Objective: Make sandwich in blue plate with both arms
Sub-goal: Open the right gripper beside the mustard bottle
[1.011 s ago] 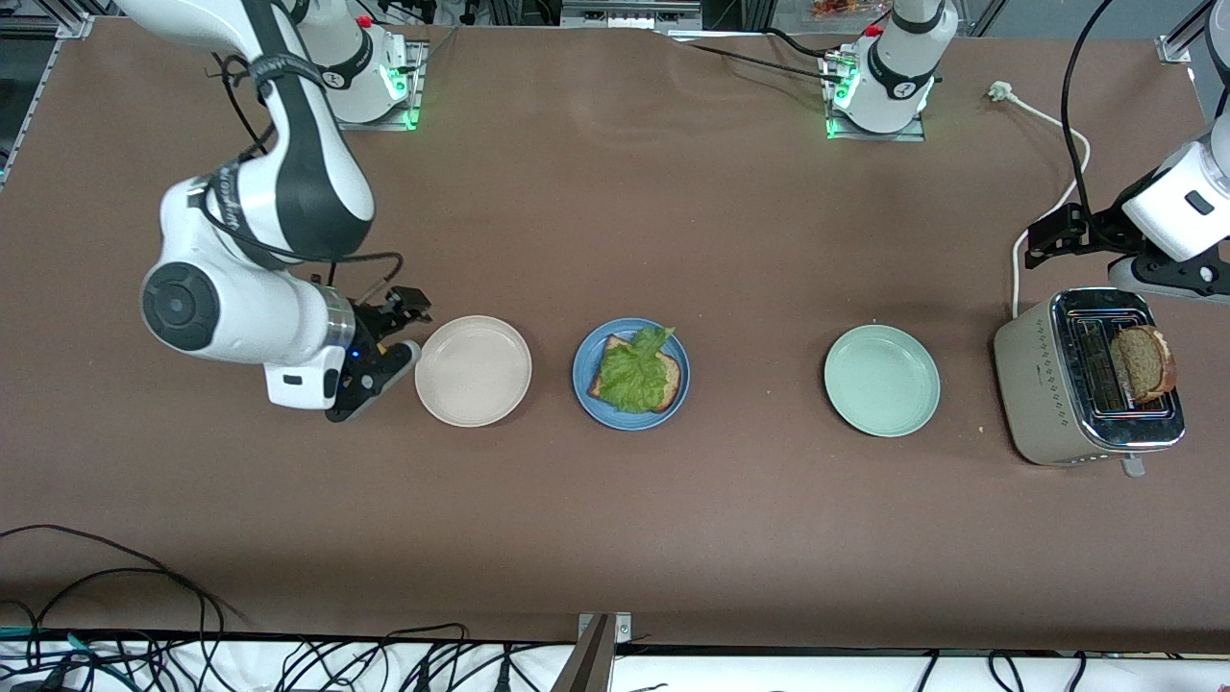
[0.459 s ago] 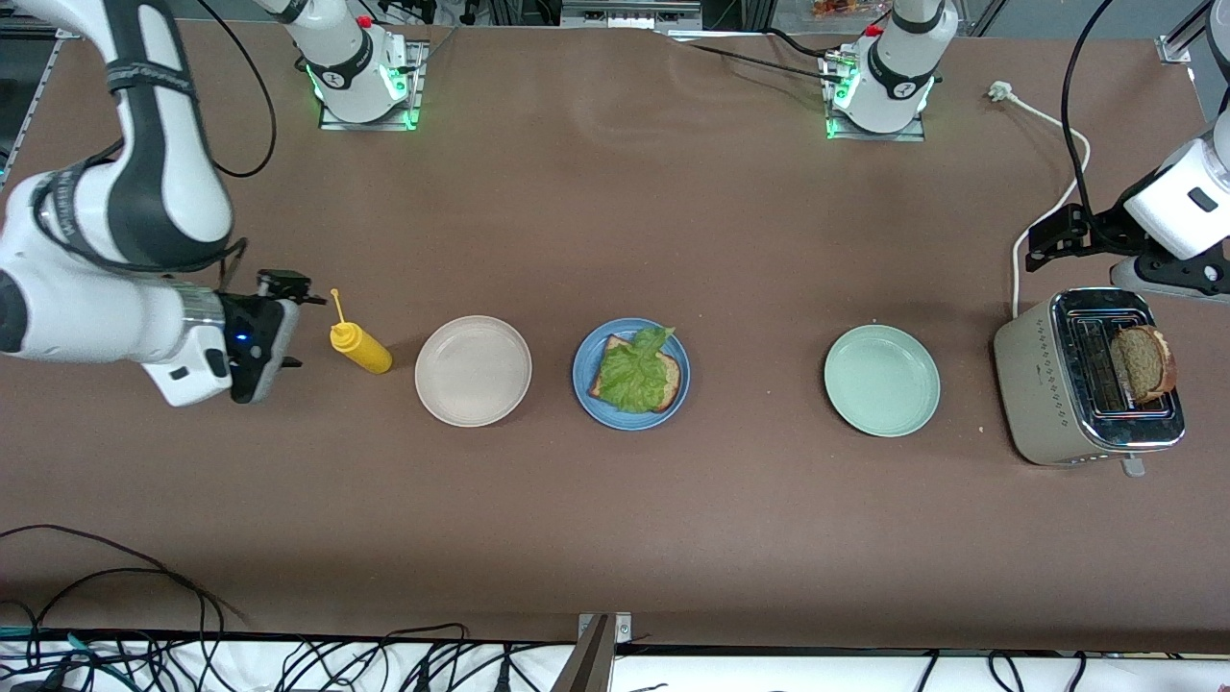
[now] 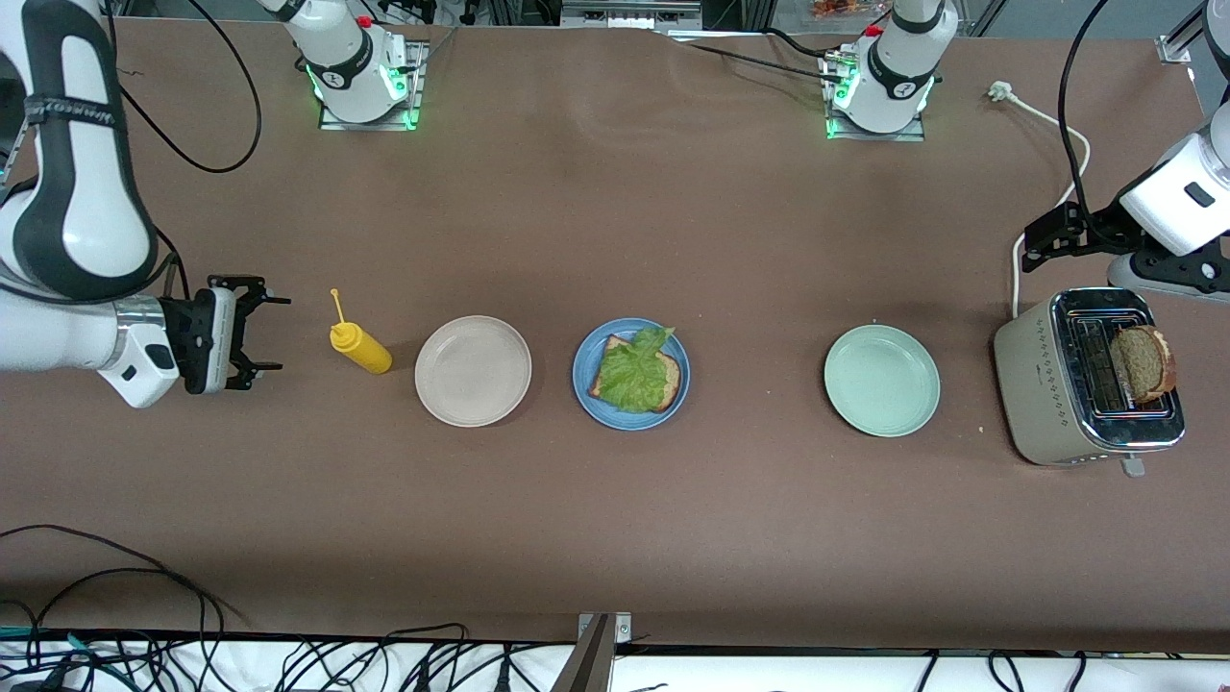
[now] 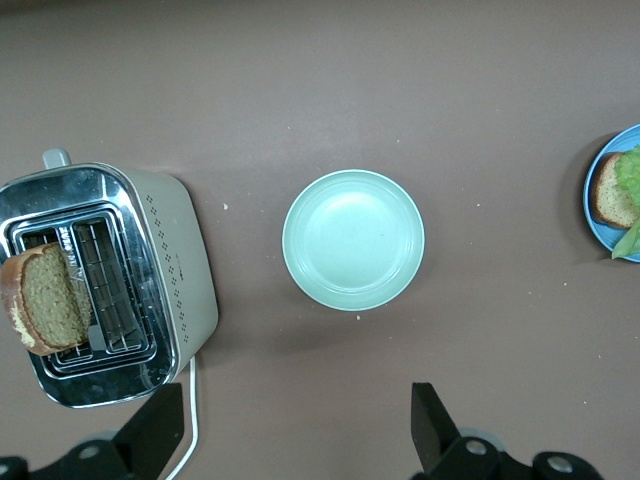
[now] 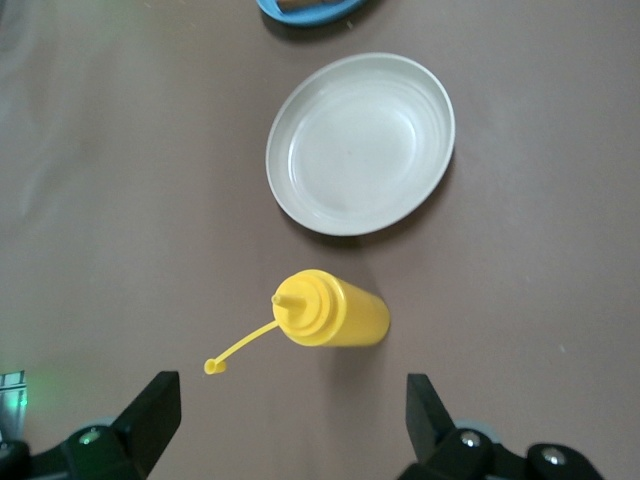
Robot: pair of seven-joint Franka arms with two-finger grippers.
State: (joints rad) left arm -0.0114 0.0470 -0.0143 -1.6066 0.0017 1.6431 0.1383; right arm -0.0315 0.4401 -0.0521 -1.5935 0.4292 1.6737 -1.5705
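Note:
The blue plate (image 3: 586,386) sits mid-table with one brown bread slice (image 3: 675,369) on it and a green lettuce leaf (image 3: 634,377) on top. A second bread slice (image 3: 1142,363) stands up out of the toaster's slot, also seen in the left wrist view (image 4: 45,300). My left gripper (image 3: 1040,245) is open and empty, up over the white cord beside the toaster; its fingers (image 4: 160,430) stand wide apart. My right gripper (image 3: 254,334) is open and empty, well above the right arm's end of the table, beside a yellow squeeze bottle.
The yellow squeeze bottle (image 3: 359,348) stands between my right gripper and a beige plate (image 3: 473,370). A mint-green plate (image 3: 881,380) lies between the blue plate and the silver toaster (image 3: 1033,384). The toaster's white cord (image 3: 1017,279) runs toward the left arm's base.
My right arm has swung away from the beige plate toward its end of the table, uncovering the yellow bottle. The left arm has barely moved.

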